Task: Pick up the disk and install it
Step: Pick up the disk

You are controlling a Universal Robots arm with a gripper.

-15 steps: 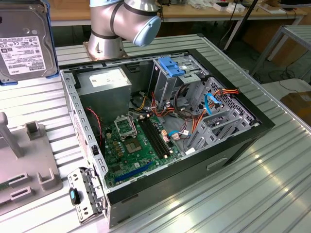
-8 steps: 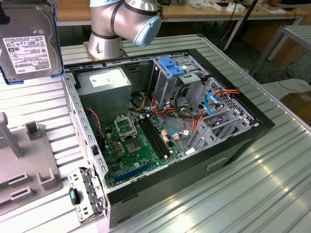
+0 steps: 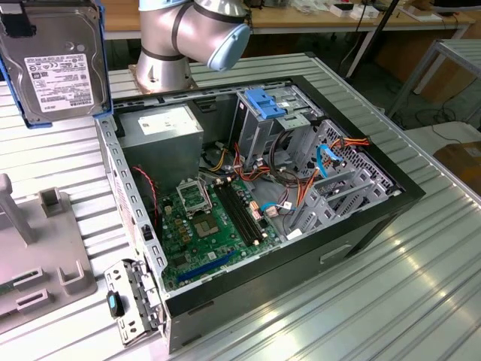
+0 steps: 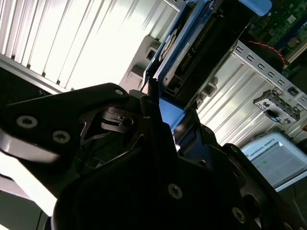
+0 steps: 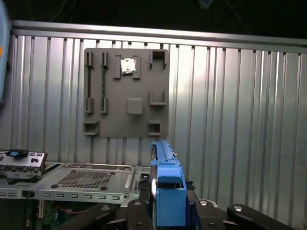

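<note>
While clamped on the disk (image 3: 56, 64), the hand (image 5: 169, 207) holds it aloft w/ white label (image 3: 65, 81) showing.

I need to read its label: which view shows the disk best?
The exterior view: the disk faces it, label showing. Both wrist views see it edge-on, mostly its blue rail.

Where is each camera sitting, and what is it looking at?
Exterior view: off the arm, looking down into the open computer case; the arm's grey joints show.
First wrist view: on the wrist, facing the grey tray on the table; the black jaws show.
Second wrist view: on the wrist, looking along the jaws toward the case's metal edge.
Shared: both wrist views show the jaws shut on the disk.
</note>
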